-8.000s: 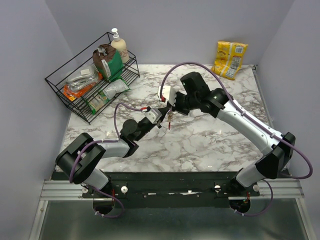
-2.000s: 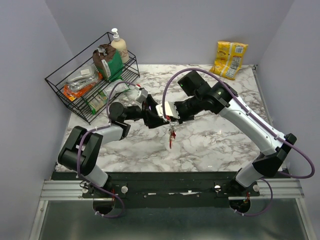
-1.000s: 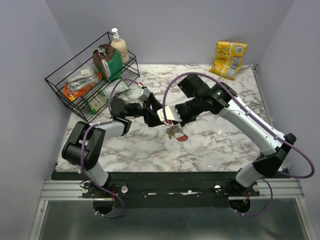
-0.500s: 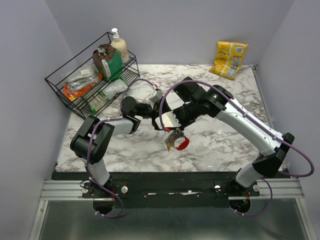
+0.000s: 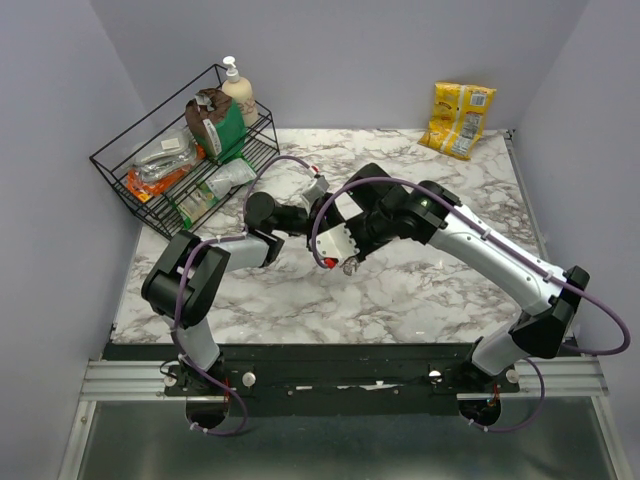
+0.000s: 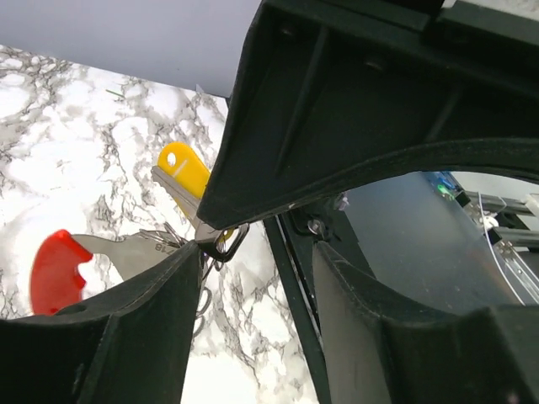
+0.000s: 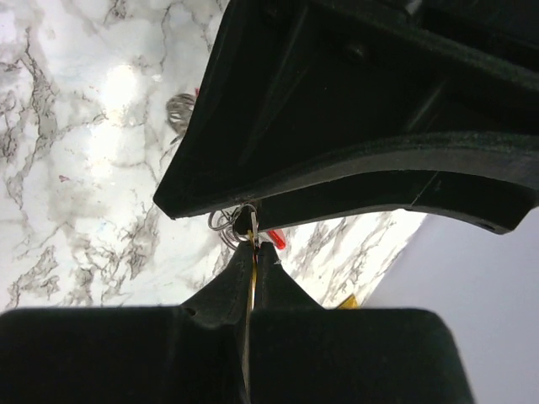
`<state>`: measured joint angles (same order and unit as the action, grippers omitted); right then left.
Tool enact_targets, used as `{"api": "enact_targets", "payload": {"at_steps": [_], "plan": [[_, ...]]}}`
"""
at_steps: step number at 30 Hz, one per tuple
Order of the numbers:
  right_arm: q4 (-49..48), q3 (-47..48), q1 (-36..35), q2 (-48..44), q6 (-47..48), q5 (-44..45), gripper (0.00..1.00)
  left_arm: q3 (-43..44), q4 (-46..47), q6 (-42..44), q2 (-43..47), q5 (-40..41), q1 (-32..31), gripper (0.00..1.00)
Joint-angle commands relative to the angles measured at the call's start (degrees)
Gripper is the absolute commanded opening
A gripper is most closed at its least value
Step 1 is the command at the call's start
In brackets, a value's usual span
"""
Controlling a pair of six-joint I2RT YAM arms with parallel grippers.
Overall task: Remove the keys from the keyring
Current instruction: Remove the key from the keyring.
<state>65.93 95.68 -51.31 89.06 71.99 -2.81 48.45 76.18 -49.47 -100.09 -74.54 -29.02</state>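
The keys [image 5: 347,266] are bunched just under my right gripper [image 5: 338,252] near the table's middle. In the right wrist view, my right gripper [image 7: 254,249] is shut on a thin yellow key seen edge-on, with wire rings of the keyring [image 7: 224,222] and a red bit [image 7: 276,240] just beyond its tips. The left wrist view shows a yellow key head [image 6: 184,168], a red key head [image 6: 53,271] and a silver blade [image 6: 126,252]. My left gripper [image 6: 261,252] is open and holds nothing. Its left finger [image 6: 143,328] is at the rings. In the top view my left gripper [image 5: 322,204] is close against the right one.
A black wire rack [image 5: 120,170] holding packets and a soap bottle [image 5: 238,90] stands at the back left. A yellow snack bag [image 5: 458,118] leans at the back right. Purple cables loop above both arms.
My right gripper has kept the bunch close to the left gripper, and the keys no longer dangle low. The left gripper's jaws have opened.
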Motion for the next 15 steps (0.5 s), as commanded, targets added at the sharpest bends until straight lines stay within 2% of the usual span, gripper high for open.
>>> {"api": "enact_targets", "payload": {"at_steps": [1, 9, 12, 15], "plan": [[-4.3, -0.1, -0.2, -2.2, -0.2, 4.0, 0.04, 1.2, 20.9, -1.2, -1.2, -0.4, -1.1, 0.6], [-5.5, 0.1, -0.3, -3.0, -1.3, 4.4, 0.04, 0.4, 20.8, -0.2, -1.8, 0.6, -1.2, 0.56], [-5.4, 0.2, -0.3, -2.4, -1.6, 4.2, 0.04, 0.1, 20.9, 0.3, -1.3, 1.2, -1.2, 0.51], [-5.8, 0.5, -0.3, -2.0, -1.9, 4.7, 0.04, -0.1, 20.9, 0.5, -1.2, 1.2, -1.2, 0.42]]}}
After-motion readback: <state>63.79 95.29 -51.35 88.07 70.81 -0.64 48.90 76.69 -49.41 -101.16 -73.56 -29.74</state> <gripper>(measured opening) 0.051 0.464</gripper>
